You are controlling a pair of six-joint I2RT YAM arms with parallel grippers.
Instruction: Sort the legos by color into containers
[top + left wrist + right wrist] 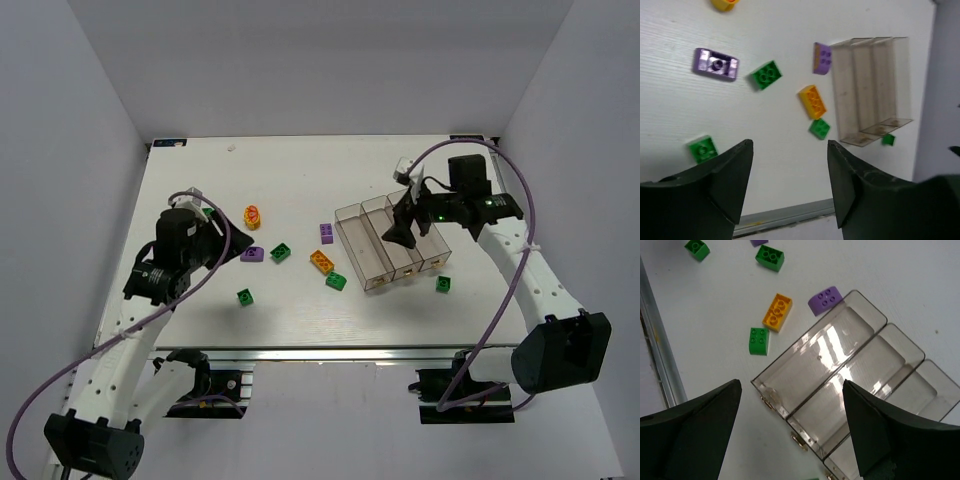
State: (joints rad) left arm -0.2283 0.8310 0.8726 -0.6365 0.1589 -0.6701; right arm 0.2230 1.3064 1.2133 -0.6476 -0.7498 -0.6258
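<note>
Three joined clear bins (385,250) stand right of centre and look empty; they also show in the left wrist view (872,90) and the right wrist view (840,375). Loose legos lie left of them: purple (327,233), orange (321,261), green (336,281), green (280,252), purple (252,254), green (245,297) and orange-yellow (252,216). One green brick (443,285) lies at the bins' near right. My left gripper (230,245) is open and empty above the table near the purple brick (716,63). My right gripper (402,232) is open and empty above the bins.
The table's near metal edge (330,352) runs along the front and shows in the left wrist view (785,217). White walls enclose the table on the left, back and right. A cable loops over each arm.
</note>
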